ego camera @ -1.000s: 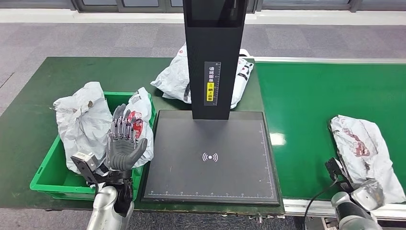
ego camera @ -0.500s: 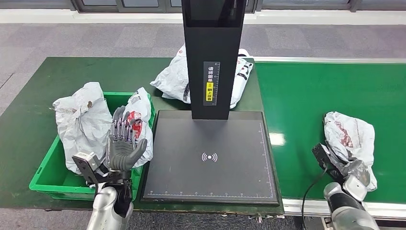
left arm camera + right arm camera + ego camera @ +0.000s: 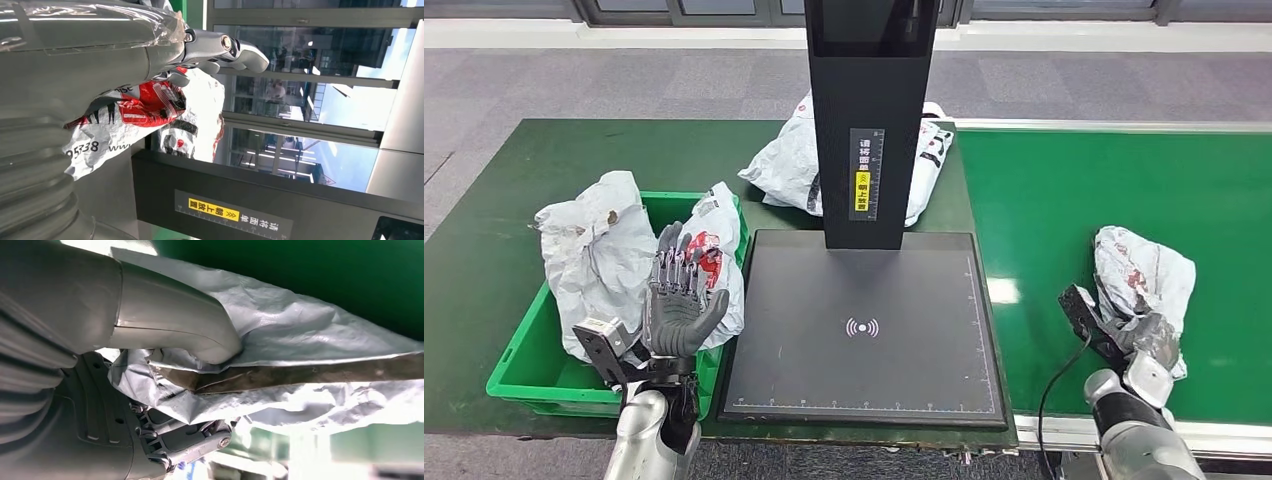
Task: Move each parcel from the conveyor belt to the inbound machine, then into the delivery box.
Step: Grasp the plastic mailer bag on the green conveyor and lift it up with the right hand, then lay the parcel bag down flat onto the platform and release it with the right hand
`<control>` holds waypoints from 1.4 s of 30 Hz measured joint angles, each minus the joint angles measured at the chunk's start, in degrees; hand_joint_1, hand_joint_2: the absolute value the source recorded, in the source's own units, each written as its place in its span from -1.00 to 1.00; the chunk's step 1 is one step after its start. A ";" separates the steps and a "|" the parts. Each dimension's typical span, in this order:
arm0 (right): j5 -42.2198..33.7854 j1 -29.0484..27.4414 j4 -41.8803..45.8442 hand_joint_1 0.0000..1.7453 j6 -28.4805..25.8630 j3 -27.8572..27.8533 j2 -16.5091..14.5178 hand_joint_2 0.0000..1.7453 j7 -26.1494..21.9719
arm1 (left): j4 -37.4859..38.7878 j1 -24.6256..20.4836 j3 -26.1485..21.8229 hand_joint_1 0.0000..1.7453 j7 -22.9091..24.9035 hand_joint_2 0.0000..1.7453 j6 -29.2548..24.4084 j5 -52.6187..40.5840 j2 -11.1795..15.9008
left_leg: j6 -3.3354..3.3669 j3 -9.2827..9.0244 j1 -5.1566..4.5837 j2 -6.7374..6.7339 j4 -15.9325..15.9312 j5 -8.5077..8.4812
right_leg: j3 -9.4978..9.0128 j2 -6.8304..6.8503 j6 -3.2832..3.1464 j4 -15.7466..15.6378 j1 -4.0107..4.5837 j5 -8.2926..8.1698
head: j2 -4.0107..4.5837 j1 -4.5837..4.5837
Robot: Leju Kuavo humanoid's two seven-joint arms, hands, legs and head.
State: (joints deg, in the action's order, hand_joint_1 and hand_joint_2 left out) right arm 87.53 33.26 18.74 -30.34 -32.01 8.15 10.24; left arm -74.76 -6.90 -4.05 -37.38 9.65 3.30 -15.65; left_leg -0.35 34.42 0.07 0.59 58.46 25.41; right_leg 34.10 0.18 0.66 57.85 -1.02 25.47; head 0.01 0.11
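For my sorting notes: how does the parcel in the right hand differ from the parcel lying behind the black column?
The held parcel is over the conveyor belt, gripped by the right hand and bunched up; the rear parcel rests untouched on the dark green table, spread out. The column partly hides the rear parcel, while the held one shows whole. Both are crumpled white bags, the held one with red print, the rear one with black print.

I see a parcel sorting place: a long green belt [image 3: 1114,190], a black scan machine [image 3: 864,320] with a tall post, a green box [image 3: 524,375], and wrapped parcels [image 3: 594,255].
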 joint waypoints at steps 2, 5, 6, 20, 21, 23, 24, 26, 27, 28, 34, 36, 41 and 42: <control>-0.11 -0.05 1.10 1.00 -2.45 0.41 -1.14 1.00 -4.47 | -0.10 0.07 -0.31 -1.00 -0.01 1.00 -0.20 -0.04 -0.02 | 0.00 -0.02 0.01 -0.02 -0.01 0.00 | 0.00 -0.03 -0.01 0.00 0.01 0.00 | 0.00 0.00; -2.20 -1.37 5.56 1.00 -5.96 1.61 -4.46 1.00 -13.55 | -0.35 0.28 -1.26 -1.00 -0.10 1.00 -0.40 -0.29 -0.10 | -0.05 -0.05 0.07 -0.07 -0.01 -0.03 | 0.02 -0.06 -0.02 0.00 0.08 0.00 | 0.00 0.00; -3.86 -2.32 8.08 1.00 -6.46 2.27 -5.89 1.00 -16.77 | -0.45 0.36 -1.61 -1.00 -0.16 1.00 -0.46 -0.45 -0.14 | -0.07 -0.06 0.11 -0.07 -0.01 -0.04 | 0.02 -0.06 -0.03 0.00 0.11 0.01 | 0.00 0.00; -16.32 -27.26 57.29 1.00 -1.09 24.24 -21.65 1.00 -25.98 | -1.23 0.98 -4.36 -1.00 -0.87 1.00 -0.03 -2.16 -0.26 | -0.28 -0.03 0.16 0.09 -0.15 0.05 | 0.08 0.11 -0.29 0.00 0.16 0.20 | 0.00 0.01; -16.59 -28.00 59.00 1.00 -0.75 25.52 -21.94 1.00 -26.03 | -1.33 1.02 -4.46 -1.00 -0.89 1.00 0.00 -2.19 -0.27 | -0.28 -0.03 0.16 0.06 -0.15 0.04 | 0.09 0.10 -0.29 0.00 0.16 0.19 | -0.01 0.01; -16.89 -29.01 61.59 1.00 -0.37 27.63 -22.32 1.00 -26.06 | -1.60 1.11 -4.64 -1.00 -0.91 1.00 0.04 -2.23 -0.30 | -0.29 -0.03 0.16 0.04 -0.14 0.02 | 0.10 0.09 -0.27 0.00 0.16 0.16 | -0.01 0.01; -16.94 -29.33 62.60 1.00 -0.25 28.48 -22.49 1.00 -26.04 | -1.76 1.16 -4.74 -1.00 -0.91 1.00 0.07 -2.24 -0.31 | -0.30 -0.03 0.16 0.03 -0.14 0.01 | 0.09 0.09 -0.27 0.00 0.16 0.15 | 0.00 0.00; -16.95 -29.80 64.13 1.00 -0.15 29.68 -22.76 1.00 -25.98 | -2.12 1.27 -4.97 -1.00 -0.92 1.00 0.12 -2.28 -0.32 | -0.30 -0.03 0.16 0.03 -0.14 0.00 | 0.09 0.09 -0.27 0.00 0.16 0.14 | 0.00 0.01; -16.95 -29.99 64.70 1.00 -0.12 30.10 -22.86 1.00 -25.96 | -2.27 1.31 -5.08 -1.00 -0.92 1.00 0.14 -2.30 -0.33 | -0.31 -0.03 0.16 0.04 -0.14 0.00 | 0.09 0.09 -0.27 0.00 0.16 0.14 | 0.00 0.01; -16.95 -30.15 65.19 1.00 -0.08 30.44 -22.93 1.00 -25.95 | -2.39 1.36 -5.17 -1.00 -0.92 1.00 0.14 -2.31 -0.33 | -0.31 -0.03 0.16 0.04 -0.14 0.00 | 0.09 0.09 -0.27 0.00 0.16 0.14 | -0.01 0.01; -18.07 -30.36 66.37 1.00 3.14 32.07 -23.10 1.00 -26.58 | -3.54 1.77 -5.73 -1.00 -0.95 1.00 0.14 -2.56 -0.33 | -0.32 0.00 0.16 0.04 -0.14 0.01 | 0.10 0.08 -0.27 0.00 0.16 0.15 | 0.01 0.01; -19.46 -30.31 66.20 1.00 7.67 33.53 -23.10 1.00 -27.59 | -3.88 1.86 -5.93 -1.00 -0.96 1.00 0.15 -2.62 -0.33 | -0.32 0.00 0.16 0.04 -0.15 0.02 | 0.12 0.07 -0.27 0.00 0.17 0.15 | 0.01 0.00; -21.73 -29.03 61.76 1.00 14.63 39.50 -23.17 1.00 -28.63 | -4.06 1.91 -6.32 -1.00 -0.98 1.00 0.39 -2.75 -0.33 | -0.34 0.01 0.18 0.03 -0.16 0.00 | 0.13 0.06 -0.29 0.00 0.20 0.16 | 0.00 0.00; -22.43 -28.46 60.12 1.00 15.13 40.61 -23.24 1.00 -28.57 | -4.06 1.91 -6.37 -1.00 -0.98 1.00 0.41 -2.78 -0.33 | -0.35 0.01 0.19 0.03 -0.16 0.00 | 0.13 0.06 -0.29 0.00 0.20 0.16 | 0.00 0.00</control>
State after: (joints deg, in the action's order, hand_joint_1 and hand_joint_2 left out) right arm 65.10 4.80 78.86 -15.21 8.59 -15.09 -18.33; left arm -78.82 -4.99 -10.42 -38.36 10.06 0.52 -15.98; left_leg -0.70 34.43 0.26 0.61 58.30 25.41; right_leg 34.24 0.24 0.37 57.86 -0.82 25.63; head 0.01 0.11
